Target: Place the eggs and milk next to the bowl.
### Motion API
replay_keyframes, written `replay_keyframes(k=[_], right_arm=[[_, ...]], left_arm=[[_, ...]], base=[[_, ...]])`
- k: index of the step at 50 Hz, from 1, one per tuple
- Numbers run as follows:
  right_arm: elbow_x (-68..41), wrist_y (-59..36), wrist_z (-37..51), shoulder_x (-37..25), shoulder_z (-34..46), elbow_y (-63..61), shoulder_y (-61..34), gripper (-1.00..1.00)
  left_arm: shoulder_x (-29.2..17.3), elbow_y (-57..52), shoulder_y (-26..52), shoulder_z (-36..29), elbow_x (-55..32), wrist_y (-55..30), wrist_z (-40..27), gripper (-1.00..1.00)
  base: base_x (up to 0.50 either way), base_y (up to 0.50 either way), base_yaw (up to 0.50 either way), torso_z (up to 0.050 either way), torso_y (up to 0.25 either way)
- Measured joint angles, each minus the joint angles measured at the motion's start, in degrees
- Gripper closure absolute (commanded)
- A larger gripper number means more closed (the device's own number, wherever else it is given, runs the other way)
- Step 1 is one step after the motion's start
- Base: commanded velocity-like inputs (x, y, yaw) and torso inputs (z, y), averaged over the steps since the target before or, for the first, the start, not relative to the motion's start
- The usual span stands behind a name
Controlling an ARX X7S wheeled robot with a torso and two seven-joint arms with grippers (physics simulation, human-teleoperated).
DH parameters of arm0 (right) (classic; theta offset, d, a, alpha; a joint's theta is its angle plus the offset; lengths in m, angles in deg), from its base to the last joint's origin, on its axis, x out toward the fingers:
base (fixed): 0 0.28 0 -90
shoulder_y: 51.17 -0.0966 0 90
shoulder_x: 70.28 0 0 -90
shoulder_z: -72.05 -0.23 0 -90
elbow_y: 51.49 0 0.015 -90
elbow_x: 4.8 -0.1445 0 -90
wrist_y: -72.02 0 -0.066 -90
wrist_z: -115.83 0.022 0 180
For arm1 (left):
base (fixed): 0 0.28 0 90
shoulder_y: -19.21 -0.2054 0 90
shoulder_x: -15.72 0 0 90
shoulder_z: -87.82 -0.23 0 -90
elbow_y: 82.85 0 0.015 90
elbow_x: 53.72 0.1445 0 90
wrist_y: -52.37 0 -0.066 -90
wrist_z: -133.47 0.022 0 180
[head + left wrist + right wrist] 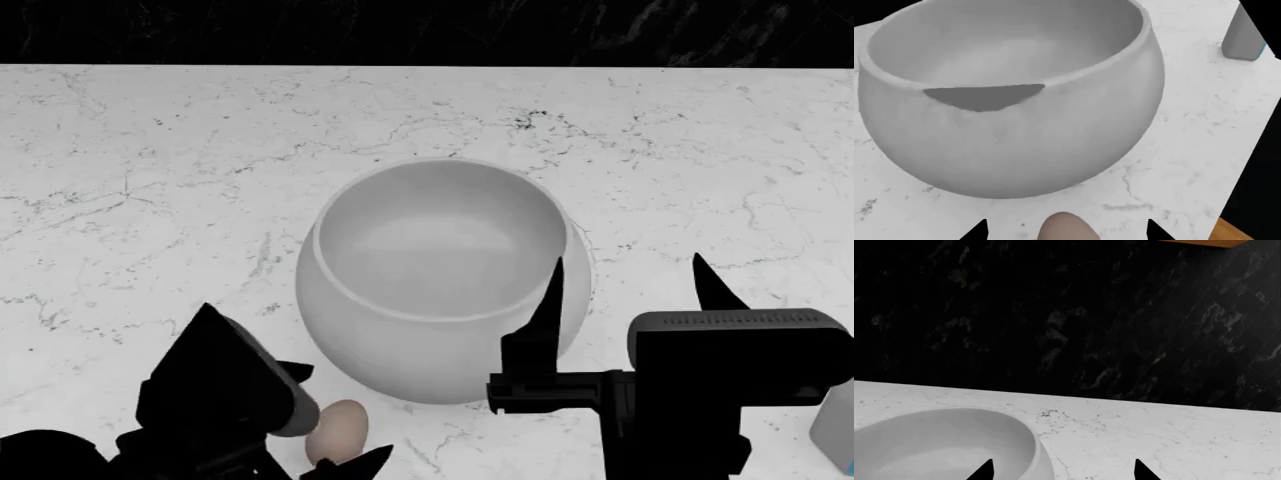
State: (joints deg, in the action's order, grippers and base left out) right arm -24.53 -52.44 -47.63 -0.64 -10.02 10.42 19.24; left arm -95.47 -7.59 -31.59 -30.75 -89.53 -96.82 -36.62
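The big grey-white bowl (441,290) (1014,105) (941,445) stands mid-counter. One dull beige egg (339,430) (1066,227) lies on the marble just in front of the bowl's left side. My left gripper (340,415) (1066,231) is open, its fingers either side of that egg with gaps to both. The milk (1243,35) (837,430), a pale bottle with a bit of blue, stands to the right of the bowl, mostly cut off in both views. My right gripper (625,268) (1062,471) is open and empty, over the bowl's right rim.
The white marble counter (160,170) runs back to a black marbled wall (1087,315). In the left wrist view the counter's edge drops to a wooden floor (1235,230) beyond the milk's side.
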Motion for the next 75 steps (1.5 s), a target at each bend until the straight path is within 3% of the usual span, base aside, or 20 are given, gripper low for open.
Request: replay_keyframes(k=[18, 47, 75], right_arm=[[-0.2, -0.3, 0.3, 0.0, 0.6, 0.1, -0.7, -1.00], [-0.6, 1.1, 0.3, 0.0, 0.9, 0.9, -0.4, -1.00], [-1.1, 2.1, 0.3, -0.2, 1.1, 1.2, -0.3, -1.00]], left_arm=[[-2.9, -10.6, -0.3, 11.2, -10.1, -8.8, -4.6, -1.00], [-4.6, -20.9, -3.7, 35.7, -26.1, -24.2, -23.8, -1.00], [-9.1, -21.8, -10.8, 46.7, -28.2, -24.5, -34.6, -1.00]], base=[[0.00, 0.00, 0.00, 0.000, 0.000], [0.00, 0.00, 0.00, 0.000, 0.000], [0.00, 0.00, 0.00, 0.000, 0.000]])
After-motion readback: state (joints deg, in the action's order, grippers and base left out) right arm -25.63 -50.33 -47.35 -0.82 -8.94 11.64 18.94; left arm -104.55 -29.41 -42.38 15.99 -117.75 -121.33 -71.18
